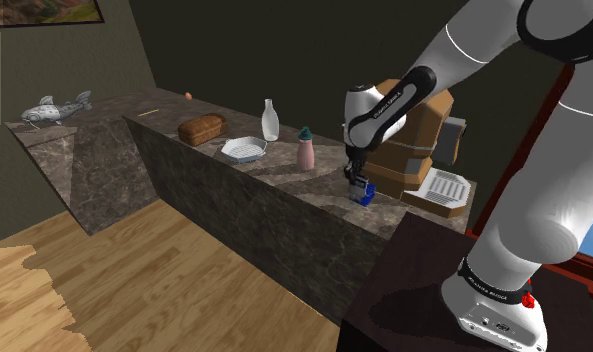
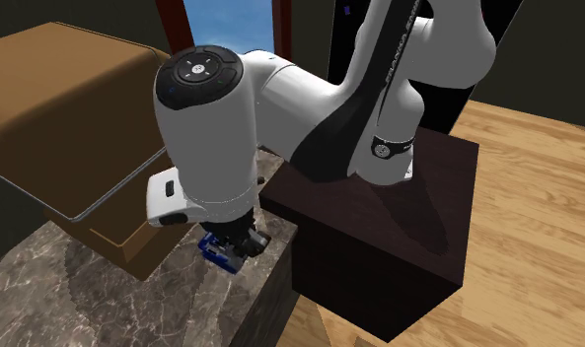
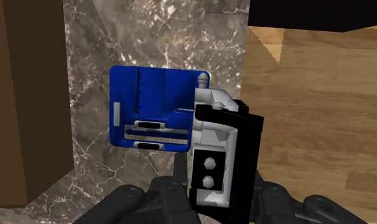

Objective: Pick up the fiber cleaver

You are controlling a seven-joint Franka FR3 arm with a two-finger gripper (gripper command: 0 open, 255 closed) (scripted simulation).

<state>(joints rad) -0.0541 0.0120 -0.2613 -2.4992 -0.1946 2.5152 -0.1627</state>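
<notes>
The fiber cleaver [image 3: 156,109] has a blue block on one side and a black-and-white body on the other. It sits right in front of the wrist camera, clasped between my gripper's [image 3: 212,198] dark fingers. In the shoulder view the gripper [image 1: 359,182] points down at the near end of the marble counter [image 1: 284,185], with the blue cleaver [image 1: 365,194] at its tips, level with the counter top. The second exterior view shows the gripper [image 2: 239,240] and the cleaver [image 2: 215,252] close to the counter's corner. I cannot tell whether the cleaver still touches the marble.
A large brown box [image 1: 416,140] stands just behind the gripper, with a white ribbed tray [image 1: 443,188] beside it. Along the counter stand a pink bottle [image 1: 305,150], a white dish [image 1: 243,150], a clear bottle [image 1: 270,120] and a bread loaf [image 1: 201,128]. The dark stand [image 2: 379,237] adjoins the counter's end.
</notes>
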